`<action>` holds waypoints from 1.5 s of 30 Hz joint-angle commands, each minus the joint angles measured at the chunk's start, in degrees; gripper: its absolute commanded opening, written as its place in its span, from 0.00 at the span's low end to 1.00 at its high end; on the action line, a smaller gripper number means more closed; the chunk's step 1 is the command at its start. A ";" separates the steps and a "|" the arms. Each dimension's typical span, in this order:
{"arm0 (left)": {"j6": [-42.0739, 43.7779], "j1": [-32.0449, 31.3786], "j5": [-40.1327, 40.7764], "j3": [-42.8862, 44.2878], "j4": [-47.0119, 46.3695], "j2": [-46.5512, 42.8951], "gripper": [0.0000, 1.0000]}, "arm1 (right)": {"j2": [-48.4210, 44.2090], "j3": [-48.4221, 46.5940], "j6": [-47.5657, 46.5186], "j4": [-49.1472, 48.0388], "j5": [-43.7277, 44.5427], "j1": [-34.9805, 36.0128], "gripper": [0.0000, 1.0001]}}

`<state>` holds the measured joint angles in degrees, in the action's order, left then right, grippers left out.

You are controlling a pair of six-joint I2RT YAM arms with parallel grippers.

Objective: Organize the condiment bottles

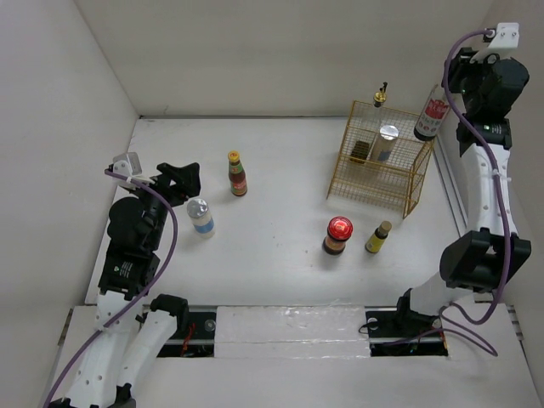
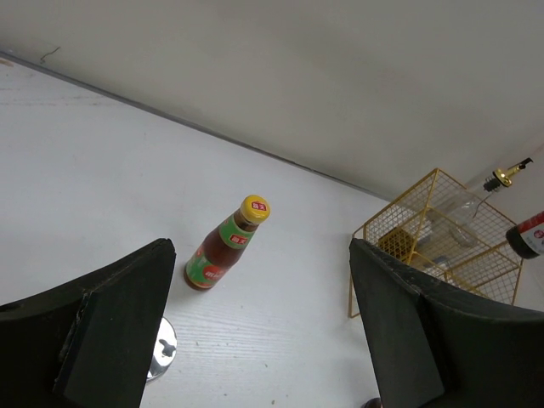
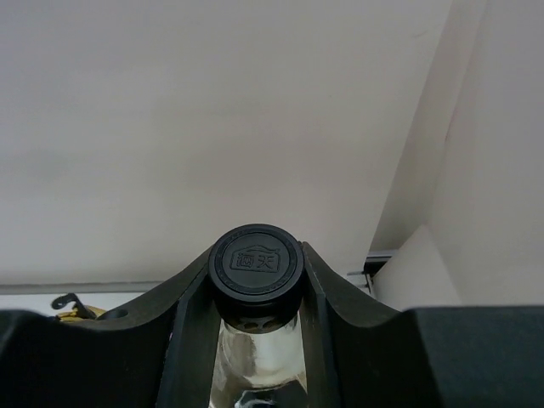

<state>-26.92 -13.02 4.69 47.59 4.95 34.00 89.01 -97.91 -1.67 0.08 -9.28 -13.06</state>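
Observation:
My right gripper [image 1: 448, 87] is shut on a black-capped clear bottle [image 1: 432, 116] with a red label and holds it tilted in the air over the right end of the gold wire basket [image 1: 406, 181]. In the right wrist view the fingers clamp the black cap [image 3: 256, 261]. My left gripper [image 1: 180, 178] is open and empty. A silver-lidded bottle [image 1: 201, 217] stands just in front of it, and a yellow-capped bottle [image 1: 237, 174] to its right, also in the left wrist view [image 2: 225, 255]. A red-lidded jar [image 1: 337, 235] and a small yellow-labelled bottle [image 1: 378, 238] stand in front of the basket.
Inside the basket stand a silver-lidded bottle [image 1: 387, 143] and a dark item [image 1: 360, 151]. A gold-spouted bottle [image 1: 381, 95] rises at the basket's back edge. White walls close the table at the back and both sides.

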 commanded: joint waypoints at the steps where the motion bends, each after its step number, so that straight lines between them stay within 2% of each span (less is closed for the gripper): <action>1: -0.15 0.10 -0.29 0.04 -3.10 0.02 0.79 | -0.07 -5.01 -0.09 -8.16 -0.21 0.14 0.05; 19: -0.15 0.10 -0.29 0.04 -3.10 0.02 0.79 | 3.27 -4.75 1.06 -12.56 -1.88 -0.39 0.05; 45: -0.15 0.10 -0.82 0.04 -3.10 -0.51 0.79 | 2.66 18.17 5.01 -18.89 -1.27 -0.39 0.09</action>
<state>-26.92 -13.02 4.67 47.59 4.95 33.93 93.89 -80.47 1.34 -10.55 -10.66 -13.19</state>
